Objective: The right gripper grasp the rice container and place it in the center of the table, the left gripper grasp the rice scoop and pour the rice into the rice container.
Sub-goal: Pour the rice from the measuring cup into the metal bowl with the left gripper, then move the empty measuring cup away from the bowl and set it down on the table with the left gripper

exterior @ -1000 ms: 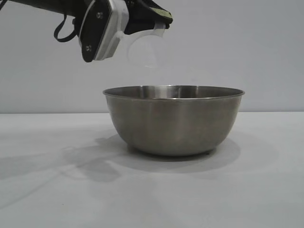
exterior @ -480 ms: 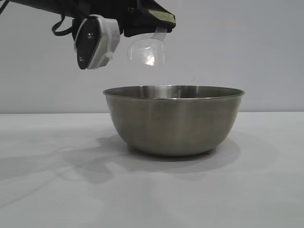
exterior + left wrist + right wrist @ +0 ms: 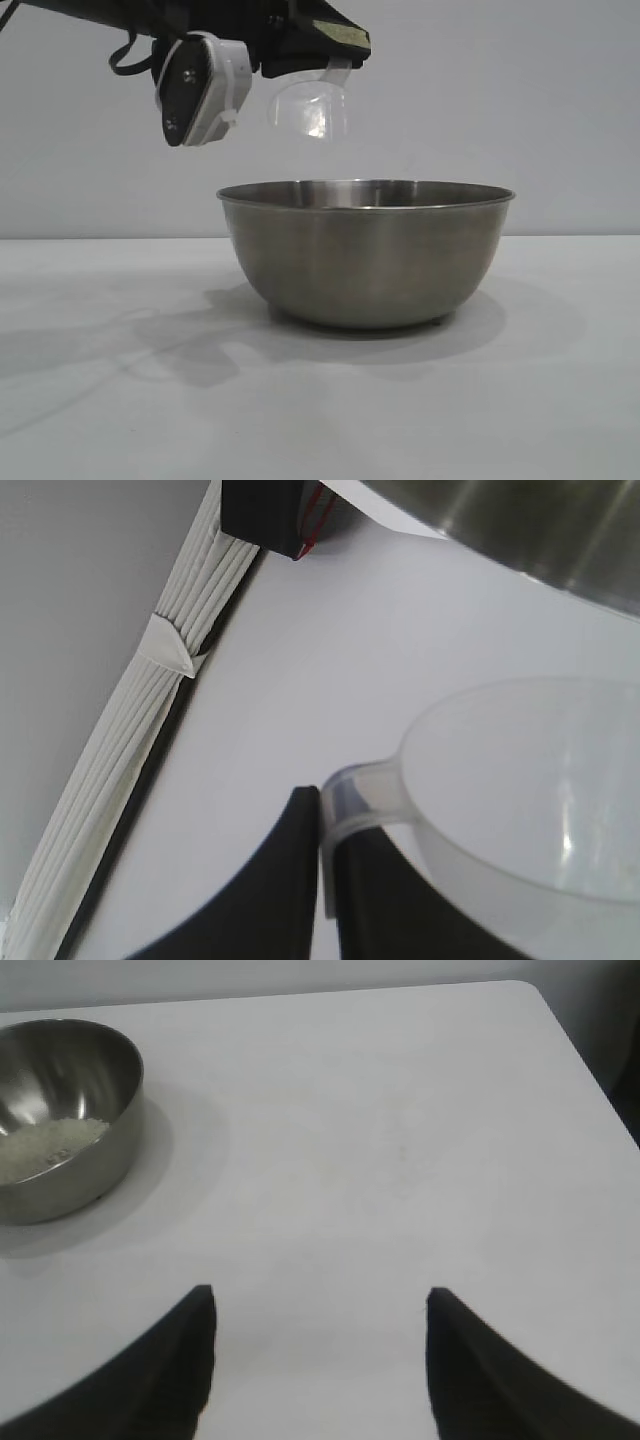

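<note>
The rice [image 3: 45, 1147] lies as a white heap in the bottom of the rice container [image 3: 365, 255], which stands upright near the middle of the table [image 3: 100, 400] — so both the placing and the pouring look done. Above the bowl's rim, at about eleven o'clock from its centre in the exterior view, the rice scoop [image 3: 308, 108] hangs tipped and, as far as its clear wall shows, empty. The left gripper [image 3: 325, 870] has its jaws pinched tight on the cup's loop handle, holding it tipped over the bowl's near-left edge. The right gripper [image 3: 318, 1360] sits well apart at the table's other side, jaws about half spread and holding nothing — the bowl lies at its ten o'clock. What seems left is only righting the scoop and setting it down.
</note>
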Robot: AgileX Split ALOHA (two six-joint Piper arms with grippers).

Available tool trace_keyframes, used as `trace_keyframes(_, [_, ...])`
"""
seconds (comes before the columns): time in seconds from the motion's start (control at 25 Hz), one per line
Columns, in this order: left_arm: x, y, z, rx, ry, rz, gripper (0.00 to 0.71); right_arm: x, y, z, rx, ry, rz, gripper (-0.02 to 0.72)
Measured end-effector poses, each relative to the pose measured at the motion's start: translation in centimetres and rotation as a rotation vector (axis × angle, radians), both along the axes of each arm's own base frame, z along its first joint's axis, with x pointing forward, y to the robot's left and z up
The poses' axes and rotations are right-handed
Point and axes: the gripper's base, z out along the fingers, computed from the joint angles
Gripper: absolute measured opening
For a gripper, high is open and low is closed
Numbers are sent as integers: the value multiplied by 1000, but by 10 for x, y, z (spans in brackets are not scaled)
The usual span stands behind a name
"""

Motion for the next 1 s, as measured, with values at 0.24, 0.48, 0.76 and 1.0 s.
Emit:
trace_keyframes(0.24, [-3,-1,11,-228,255,-36,0,0,0,0,0,0,0,387])
trace_keyframes(0.48, [12,7,21,-578,656,104,0,0,0,0,0,0,0,387])
trace_keyframes(0.76, [35,31,32,-1158,1039,247,0,0,0,0,0,0,0,387])
trace_keyframes(1.0, [43,52,28,-1522,1173,317,0,0,0,0,0,0,0,387])
